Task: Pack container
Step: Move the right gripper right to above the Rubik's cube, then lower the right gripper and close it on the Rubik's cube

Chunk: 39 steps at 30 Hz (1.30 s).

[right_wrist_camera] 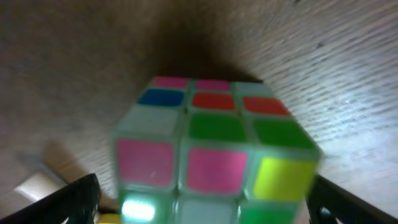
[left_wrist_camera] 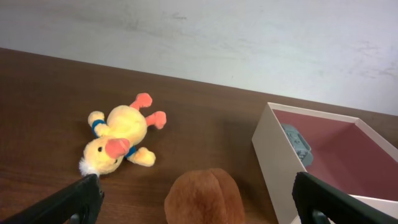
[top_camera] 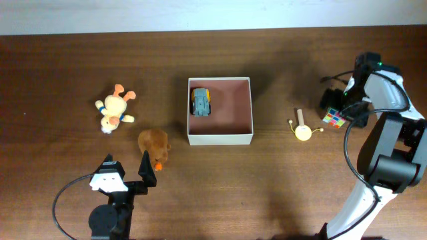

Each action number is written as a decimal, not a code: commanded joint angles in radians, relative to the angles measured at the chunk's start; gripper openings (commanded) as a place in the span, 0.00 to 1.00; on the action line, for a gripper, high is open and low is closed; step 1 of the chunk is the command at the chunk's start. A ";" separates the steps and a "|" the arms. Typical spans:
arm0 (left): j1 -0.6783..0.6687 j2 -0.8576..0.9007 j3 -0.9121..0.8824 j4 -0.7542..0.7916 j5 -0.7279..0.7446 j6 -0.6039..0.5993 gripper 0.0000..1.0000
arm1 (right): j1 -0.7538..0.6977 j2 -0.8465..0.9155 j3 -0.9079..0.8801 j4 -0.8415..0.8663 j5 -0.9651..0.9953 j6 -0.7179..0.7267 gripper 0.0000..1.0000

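The container stands mid-table, a white-walled square box with a pink-brown inside, and a small grey-and-yellow toy car lies in its left part. A brown plush lies left of its front corner, and a yellow duck plush lies farther left. My left gripper is open just in front of the brown plush, which lies just beyond the spread fingers. At the right, my right gripper is open over a colour cube. The cube fills the gap between those fingers.
A small yellow toy with a wooden stick lies between the container and the cube. The duck lies on its side to the left in the left wrist view. A pale wall runs along the table's far edge.
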 commanded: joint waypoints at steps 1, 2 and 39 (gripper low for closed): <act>0.005 -0.005 -0.006 0.000 0.011 0.019 0.99 | 0.004 -0.004 -0.019 0.028 0.002 -0.044 1.00; 0.005 -0.005 -0.006 0.000 0.011 0.019 0.99 | 0.004 -0.004 -0.019 0.035 0.002 -0.056 1.00; 0.005 -0.005 -0.006 0.000 0.011 0.019 0.99 | 0.004 0.017 -0.075 0.179 0.062 -0.099 0.88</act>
